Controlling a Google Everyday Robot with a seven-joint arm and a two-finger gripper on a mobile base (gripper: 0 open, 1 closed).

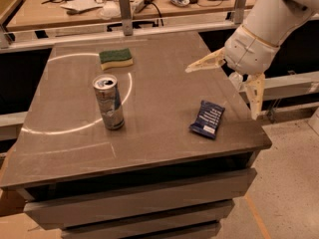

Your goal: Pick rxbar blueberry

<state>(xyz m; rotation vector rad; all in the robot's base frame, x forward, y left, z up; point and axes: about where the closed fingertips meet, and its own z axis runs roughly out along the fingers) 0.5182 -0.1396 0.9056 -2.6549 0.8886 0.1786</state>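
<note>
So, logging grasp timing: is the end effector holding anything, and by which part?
Nothing is held. The end effector hangs open above the edge of the table, apart from the rxbar blueberry lying flat on it.

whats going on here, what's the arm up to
A one-armed robot is after the rxbar blueberry, which lies flat near the right front corner of the table. The gripper hovers open over the table's right edge, just above the bar, not touching it. A drink can and a sponge sit further left.
</note>
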